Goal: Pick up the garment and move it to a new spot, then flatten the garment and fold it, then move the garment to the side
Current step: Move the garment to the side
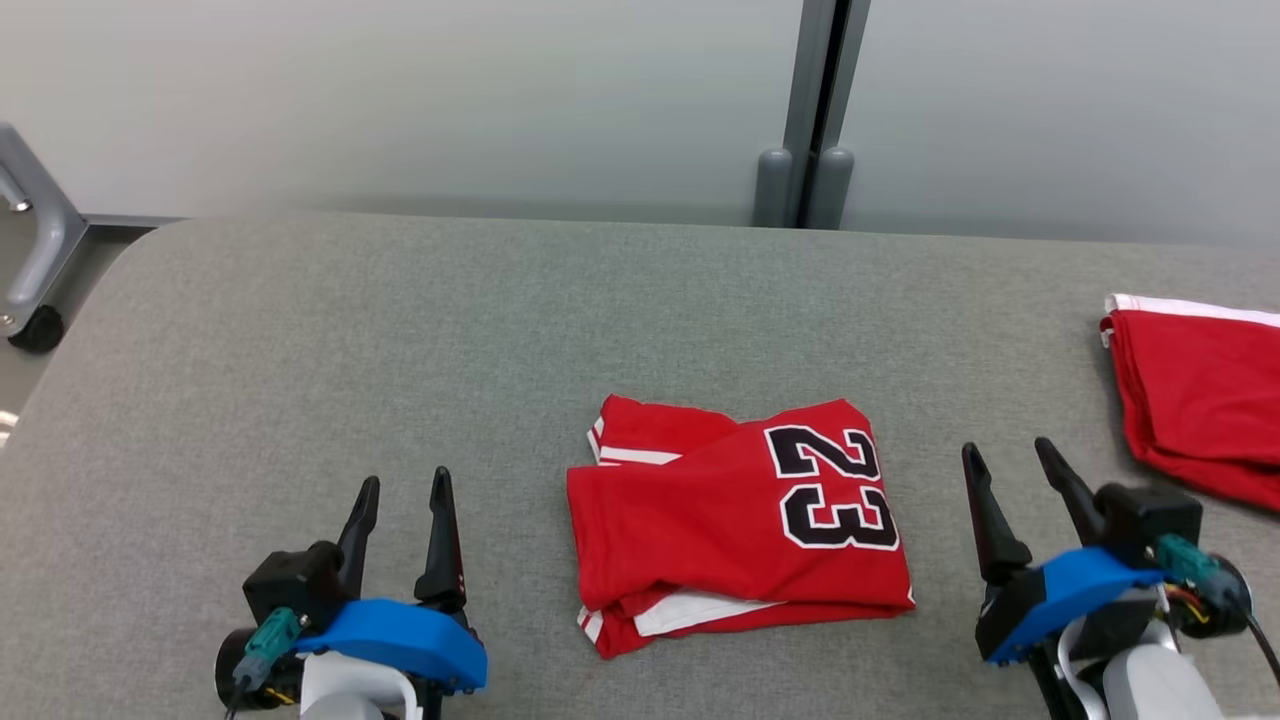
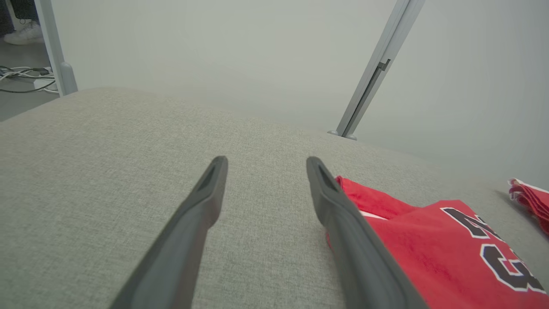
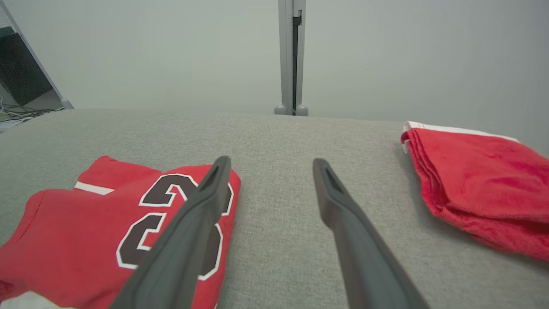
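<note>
The shirt (image 1: 720,520) is red with white stripes and a black 23 outlined in white, the tabletop (image 1: 400,330) is flecked grey, and the other cloth (image 1: 1200,400) is red with a white edge.

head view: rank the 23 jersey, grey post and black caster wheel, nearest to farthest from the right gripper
1. 23 jersey, just left of the right gripper.
2. grey post, behind the table.
3. black caster wheel, far left.

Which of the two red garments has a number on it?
The middle garment: it carries a black 23 outlined in white. The right garment is plain red with a white edge and shows no number.
</note>
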